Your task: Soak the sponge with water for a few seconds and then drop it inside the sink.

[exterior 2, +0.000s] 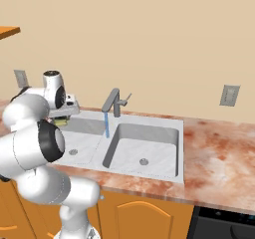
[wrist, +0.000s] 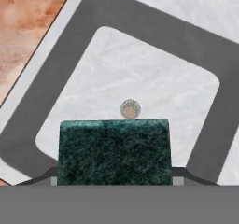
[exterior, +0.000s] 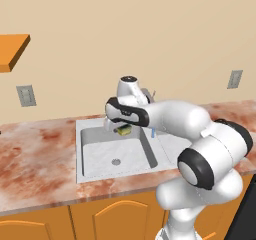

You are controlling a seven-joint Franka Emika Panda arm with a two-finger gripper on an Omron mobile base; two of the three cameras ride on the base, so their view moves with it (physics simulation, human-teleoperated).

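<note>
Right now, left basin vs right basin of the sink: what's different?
The left basin has the tool hanging over it, shut on the sponge; the right basin has nothing above it. The water falls along the divider on the right basin's side, apart from the sponge, not into the left basin's middle. Shared: both are light grey rectangular bowls with a round drain, and nothing lies in either.

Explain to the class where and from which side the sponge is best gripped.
Grip the sponge across its short yellow sides, coming from above with its green scouring face toward the tool, as it is held now over the left basin of the sink. The flat, parallel sides suit two fingers, and the soft block squeezes evenly.
</note>
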